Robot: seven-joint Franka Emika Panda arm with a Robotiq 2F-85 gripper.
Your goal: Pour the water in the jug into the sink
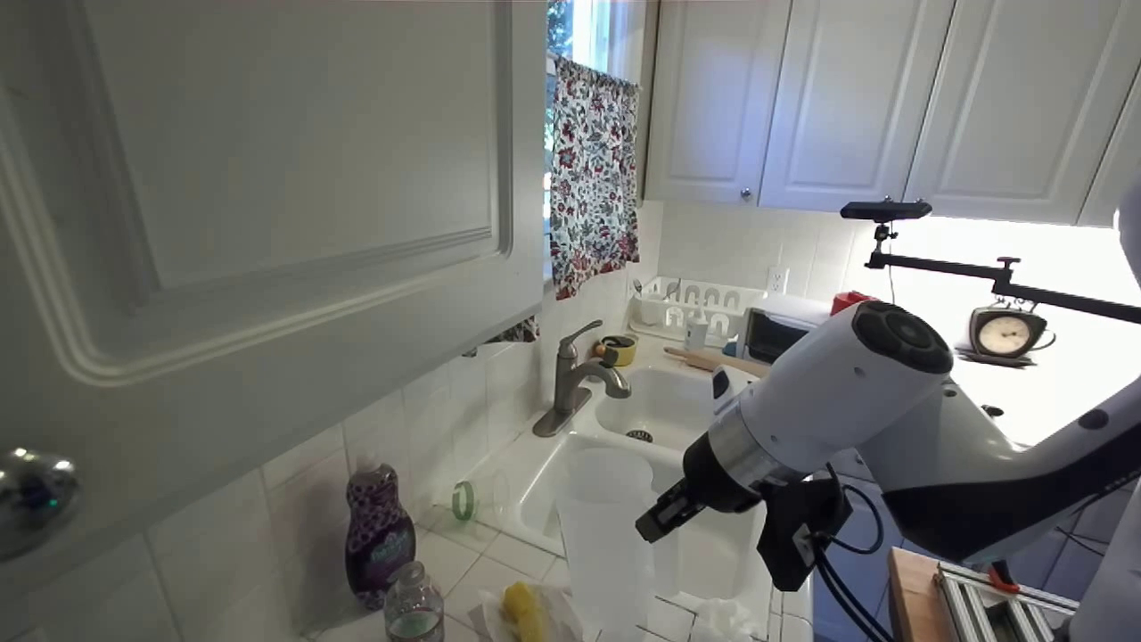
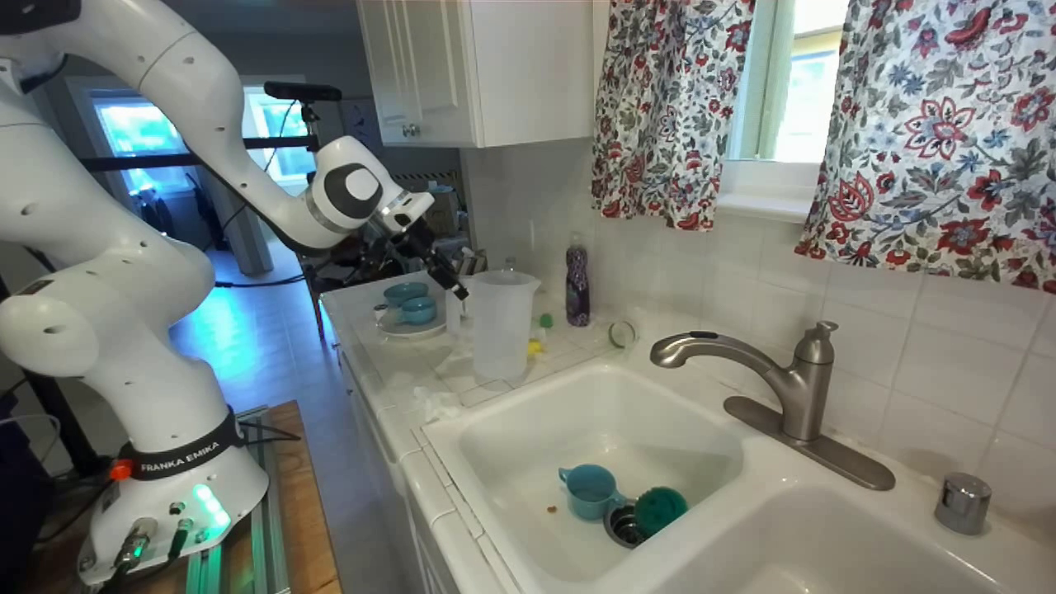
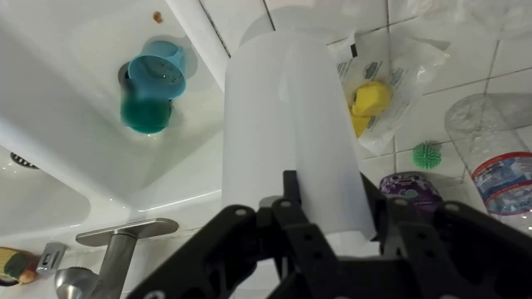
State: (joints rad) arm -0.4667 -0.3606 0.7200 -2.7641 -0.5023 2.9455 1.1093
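The jug (image 1: pixel 606 562) is a tall translucent whitish container, upright by the sink in both exterior views (image 2: pixel 505 330). Its spout points away from my arm. I cannot tell whether its base touches the tiles. In the wrist view the jug (image 3: pixel 259 124) fills the middle, with its handle towards me. My gripper (image 3: pixel 328 182) has one finger on each side of the handle, with no gap seen; it also shows by the jug's rim in both exterior views (image 1: pixel 649 528) (image 2: pixel 460 290). The sink (image 2: pixel 610 425) is a white double basin. The water is not visible.
The faucet (image 2: pixel 742 355) rises at the sink's back rim. A teal cup (image 2: pixel 592 491) and a green scrubber (image 2: pixel 660 510) lie in the near basin. A purple bottle (image 1: pixel 381 535), a clear bottle (image 3: pixel 494 162) and a yellow item (image 3: pixel 372 99) stand close to the jug.
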